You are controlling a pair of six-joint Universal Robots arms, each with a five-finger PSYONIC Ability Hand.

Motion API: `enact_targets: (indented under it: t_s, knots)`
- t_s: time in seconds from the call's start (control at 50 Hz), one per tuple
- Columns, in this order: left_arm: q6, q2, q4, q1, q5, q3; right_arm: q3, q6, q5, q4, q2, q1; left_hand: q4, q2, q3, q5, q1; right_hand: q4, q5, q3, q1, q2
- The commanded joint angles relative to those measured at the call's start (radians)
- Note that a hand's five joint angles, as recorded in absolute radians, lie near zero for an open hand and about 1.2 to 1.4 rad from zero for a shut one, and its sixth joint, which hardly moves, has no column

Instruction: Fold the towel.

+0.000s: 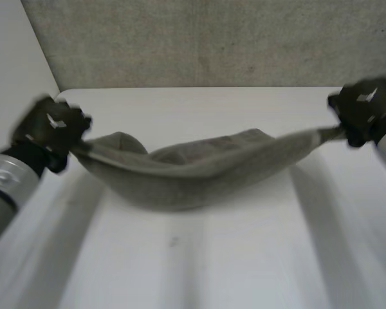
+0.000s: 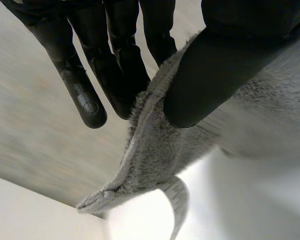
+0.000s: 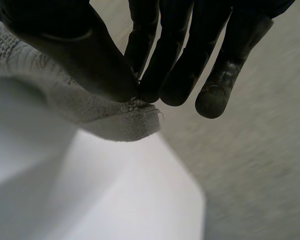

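Grey towel, sagging over the counter: left hand and right hand each clamp fingers and thumb on opposite ends, stretching it for folding.

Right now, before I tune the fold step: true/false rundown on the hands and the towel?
1. The left hand and right hand each hold one end of the towel. True.
2. The towel lies spread flat. False: it hangs slung between the hands, sagging in the middle.
3. The left hand is open. False: it pinches the towel's edge between thumb and fingers.
4. The right hand pinches a corner of the towel. True.
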Motion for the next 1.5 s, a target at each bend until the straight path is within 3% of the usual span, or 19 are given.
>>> enact_targets:
  t_s: [0.02, 0.14, 0.36, 0.42, 0.46, 0.48, 0.52, 0.58, 0.62, 0.64, 0.68, 0.7, 0.74, 0.82, 0.96, 1.06, 1.18, 1.34, 1.5]
  knots:
    - [-0.021, 0.194, -0.133, 0.004, -0.001, 0.107, -0.15, -0.005, -0.003, 0.175, -0.143, -0.004, 0.179, 0.18, 0.181, 0.197, 0.209, 0.059, 0.05, 0.063, 0.065, 0.054]
    - [-0.049, 0.136, -0.209, 0.029, 0.002, 0.132, -0.197, -0.013, -0.012, 0.261, -0.123, 0.0, 0.179, 0.18, 0.181, 0.197, 0.209, 0.059, 0.05, 0.063, 0.065, 0.054]
    - [-0.046, -0.358, -0.279, 0.056, -0.003, 0.367, -0.427, -0.1, 0.006, 0.353, 0.255, 0.046, 0.179, 0.18, 0.181, 0.197, 0.209, 0.059, 0.05, 0.063, 0.065, 0.054]
    - [-0.048, -0.506, -0.312, 0.048, -0.004, 0.536, -0.589, -0.1, 0.041, 0.353, 0.388, 0.092, 0.179, 0.18, 0.181, 0.197, 0.209, 0.059, 0.05, 0.063, 0.065, 0.054]
    - [-0.055, -0.625, -0.324, 0.042, -0.003, 0.746, -0.821, -0.099, 0.099, 0.344, 0.518, 0.137, 0.179, 0.18, 0.181, 0.197, 0.209, 0.059, 0.05, 0.063, 0.065, 0.054]
    - [-0.055, -0.625, -0.324, 0.042, -0.003, 0.747, -0.823, -0.099, 0.1, 0.344, 0.519, 0.138, 0.179, 0.18, 0.181, 0.197, 0.209, 0.059, 0.05, 0.063, 0.065, 0.054]
    - [-0.081, -0.717, -0.316, 0.024, 0.003, 0.998, -1.114, -0.085, 0.154, 0.3, 0.635, 0.148, 0.179, 0.18, 0.181, 0.197, 0.209, 0.059, 0.05, 0.063, 0.065, 0.054]
    - [-0.115, -0.748, -0.293, 0.006, 0.008, 1.12, -1.258, -0.068, 0.172, 0.251, 0.681, 0.15, 0.179, 0.18, 0.181, 0.197, 0.209, 0.059, 0.05, 0.063, 0.065, 0.054]
    - [-0.236, -0.775, -0.212, -0.008, -0.003, 1.322, -1.474, -0.018, 0.185, 0.148, 0.724, 0.15, 0.179, 0.18, 0.181, 0.197, 0.209, 0.059, 0.05, 0.063, 0.065, 0.054]
    - [-0.236, -0.776, -0.212, -0.008, -0.003, 1.322, -1.474, -0.017, 0.185, 0.148, 0.724, 0.15, 0.179, 0.18, 0.181, 0.197, 0.209, 0.059, 0.05, 0.063, 0.065, 0.054]
    - [-0.386, -0.763, -0.151, -0.008, 0.0, 1.387, -1.534, 0.018, 0.181, 0.107, 0.717, 0.15, 0.179, 0.18, 0.181, 0.197, 0.209, 0.059, 0.05, 0.063, 0.065, 0.054]
    - [-0.387, -0.763, -0.15, -0.008, 0.0, 1.387, -1.534, 0.018, 0.181, 0.106, 0.716, 0.15, 0.179, 0.18, 0.181, 0.197, 0.209, 0.059, 0.05, 0.063, 0.065, 0.054]
    - [-0.506, -0.731, -0.128, -0.008, 0.006, 1.376, -1.481, 0.024, 0.178, 0.148, 0.684, 0.151, 0.179, 0.18, 0.181, 0.197, 0.209, 0.059, 0.05, 0.063, 0.065, 0.054]
    - [-0.563, -0.714, -0.146, -0.005, 0.008, 1.298, -1.356, 0.03, 0.158, 0.227, 0.649, 0.153, 0.179, 0.18, 0.181, 0.197, 0.209, 0.059, 0.05, 0.063, 0.065, 0.054]
    - [-0.551, -0.66, -0.134, 0.027, 0.016, 1.01, -1.048, 0.032, 0.109, 0.281, 0.611, 0.147, 0.179, 0.18, 0.181, 0.197, 0.209, 0.059, 0.05, 0.063, 0.065, 0.054]
    - [-0.549, -0.634, -0.03, 0.053, 0.049, 0.739, -0.774, 0.03, 0.072, 0.205, 0.583, 0.145, 0.179, 0.18, 0.181, 0.197, 0.209, 0.059, 0.05, 0.063, 0.065, 0.054]
    - [-0.541, -0.633, 0.055, 0.053, 0.079, 0.552, -0.6, 0.026, 0.066, 0.119, 0.569, 0.144, 0.179, 0.18, 0.181, 0.197, 0.209, 0.059, 0.05, 0.063, 0.065, 0.054]
    - [-0.393, -0.613, 0.092, 0.053, 0.086, 0.325, -0.396, 0.021, 0.055, 0.064, 0.526, 0.141, 0.179, 0.18, 0.181, 0.197, 0.209, 0.059, 0.05, 0.063, 0.065, 0.054]
    - [-0.259, -0.476, 0.09, 0.059, 0.086, 0.12, -0.186, 0.018, -0.022, 0.065, 0.341, 0.101, 0.179, 0.18, 0.181, 0.197, 0.209, 0.059, 0.05, 0.063, 0.065, 0.054]
